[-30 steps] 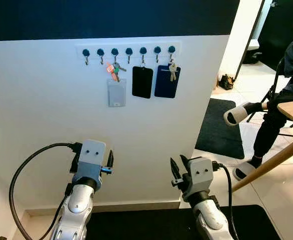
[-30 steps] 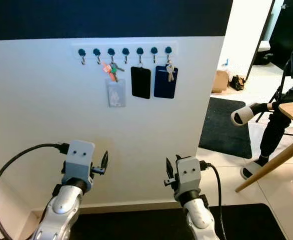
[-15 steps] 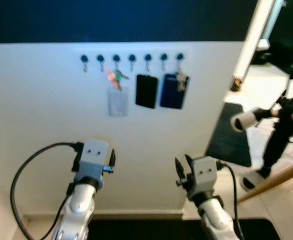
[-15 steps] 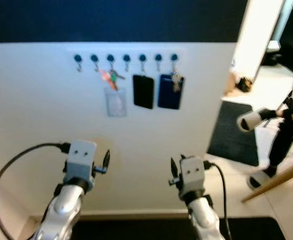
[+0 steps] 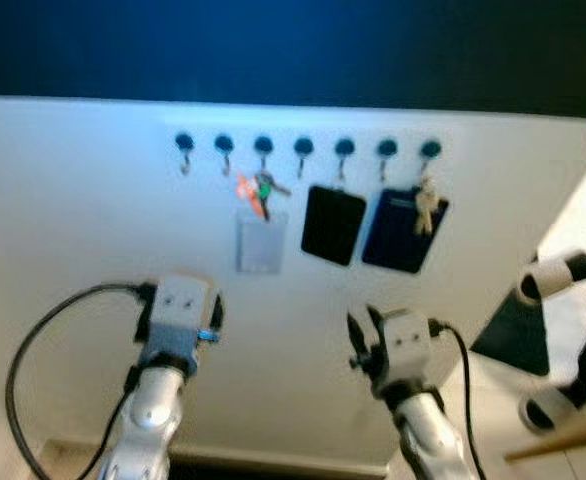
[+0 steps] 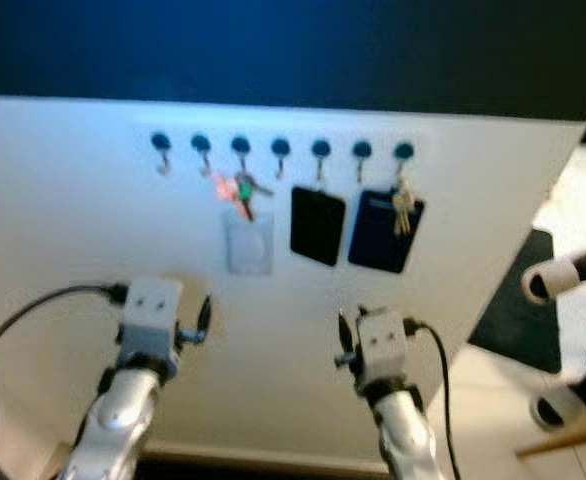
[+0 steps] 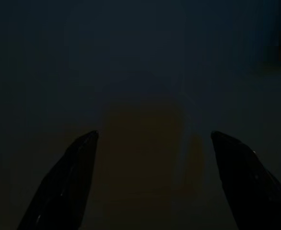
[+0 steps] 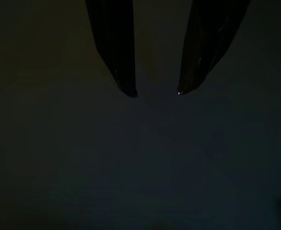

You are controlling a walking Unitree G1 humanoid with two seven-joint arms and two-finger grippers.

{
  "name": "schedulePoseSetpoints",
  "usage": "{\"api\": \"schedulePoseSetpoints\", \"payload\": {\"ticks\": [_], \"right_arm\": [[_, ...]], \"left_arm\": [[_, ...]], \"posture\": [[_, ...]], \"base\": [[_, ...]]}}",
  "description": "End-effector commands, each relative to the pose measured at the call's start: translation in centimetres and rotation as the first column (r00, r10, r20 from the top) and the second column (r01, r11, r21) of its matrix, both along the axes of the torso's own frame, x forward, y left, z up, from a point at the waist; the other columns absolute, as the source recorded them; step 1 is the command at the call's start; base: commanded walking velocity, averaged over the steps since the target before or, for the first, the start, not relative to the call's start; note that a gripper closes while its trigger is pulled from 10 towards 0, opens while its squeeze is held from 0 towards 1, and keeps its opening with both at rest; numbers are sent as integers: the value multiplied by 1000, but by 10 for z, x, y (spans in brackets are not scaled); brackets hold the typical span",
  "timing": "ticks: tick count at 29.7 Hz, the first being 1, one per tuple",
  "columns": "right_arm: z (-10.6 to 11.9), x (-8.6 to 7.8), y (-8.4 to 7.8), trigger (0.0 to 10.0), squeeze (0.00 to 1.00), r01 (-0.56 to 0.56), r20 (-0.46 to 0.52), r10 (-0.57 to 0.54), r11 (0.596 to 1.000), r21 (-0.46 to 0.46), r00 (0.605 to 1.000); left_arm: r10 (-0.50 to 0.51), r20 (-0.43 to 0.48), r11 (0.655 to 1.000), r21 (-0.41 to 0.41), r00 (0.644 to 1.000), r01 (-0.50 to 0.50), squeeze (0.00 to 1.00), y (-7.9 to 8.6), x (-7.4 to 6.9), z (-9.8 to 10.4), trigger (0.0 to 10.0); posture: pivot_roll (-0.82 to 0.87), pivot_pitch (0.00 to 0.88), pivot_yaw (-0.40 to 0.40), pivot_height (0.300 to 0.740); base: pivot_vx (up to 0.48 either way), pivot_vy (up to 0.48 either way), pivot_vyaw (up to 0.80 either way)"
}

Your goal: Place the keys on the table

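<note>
In the blurred head views, a bunch of keys [image 5: 260,190] with orange and green tags hangs from a hook rack [image 5: 303,148] at upper centre of a white wall, both pincers low, well below it. The left wrist view, very dark, shows the left pincer [image 7: 155,143] spread wide; the right wrist view shows the right pincer [image 8: 155,91] slightly apart, both empty. I judge this the approach step: next, a pincer must rise to the keys and lift them off the hook.

Home entryway — wall hook rail [image 5: 303,148] with keys [image 5: 425,208], card holders [image 5: 333,224]; tiled floor [image 6: 493,400].
</note>
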State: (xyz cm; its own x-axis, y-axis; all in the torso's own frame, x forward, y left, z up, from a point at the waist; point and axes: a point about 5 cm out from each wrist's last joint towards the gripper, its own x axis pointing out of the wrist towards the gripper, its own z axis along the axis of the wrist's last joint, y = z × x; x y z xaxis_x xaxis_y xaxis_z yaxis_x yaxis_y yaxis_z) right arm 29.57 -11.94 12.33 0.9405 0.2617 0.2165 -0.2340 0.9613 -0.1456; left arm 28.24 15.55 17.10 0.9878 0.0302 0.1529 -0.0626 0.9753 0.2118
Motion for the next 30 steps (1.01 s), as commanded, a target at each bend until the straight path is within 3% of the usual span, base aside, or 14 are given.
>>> {"api": "schedulePoseSetpoints", "payload": {"ticks": [1, 17, 19, 21, 23, 27, 29, 30], "right_arm": [[-6, -3, -1, 10000, 0, 4, -20, -4, 1000, -5, 1000], [-4, -3, 1, 10000, 0, -7, -11, 7, 1000, -4, 1000], [-5, -4, 2, 10000, 0, -13, -9, 13, 1000, -10, 1000], [-9, -8, 0, 10000, 0, -16, -22, 16, 1000, -18, 1000], [-10, -9, -1, 10000, 0, -17, -27, 16, 1000, -20, 1000], [-17, -15, -3, 10000, 0, -17, -44, 16, 999, -31, 999], [-27, -22, -8, 10000, 0, -5, -78, 2, 999, -36, 997], [-27, -22, -8, 10000, 0, -5, -78, 2, 999, -36, 997]], "left_arm": [[-2, -20, 1000, 7, 1000, 2, 0, 1, -3, -5, 10000], [76, -8, 997, 31, 997, -76, 0, 17, -12, -1, 10000], [105, 13, 994, 35, 994, -106, 0, 25, -15, 6, 10000], [113, 61, 993, 29, 992, -115, 0, 37, -22, 25, 10000], [104, 74, 994, 27, 992, -106, 0, 39, -23, 31, 10000], [21, 129, 999, -36, 991, -16, 0, 43, -29, 54, 10000], [-84, 192, 990, -92, 978, 103, 0, 38, -33, 82, 10000], [-84, 192, 990, -92, 978, 103, 0, 38, -33, 82, 10000]], "posture": [[170, 139, 22, 740], [173, 137, 21, 740], [174, 140, 23, 740], [181, 148, 21, 740], [181, 148, 21, 740], [189, 156, 17, 740], [193, 159, 12, 740], [193, 159, 12, 740]], "base": [[0, 0, 0], [0, 0, 0], [0, 0, 0], [0, 0, 0], [0, 0, 0], [0, 0, 0], [0, 0, 0], [0, 0, 0]]}}
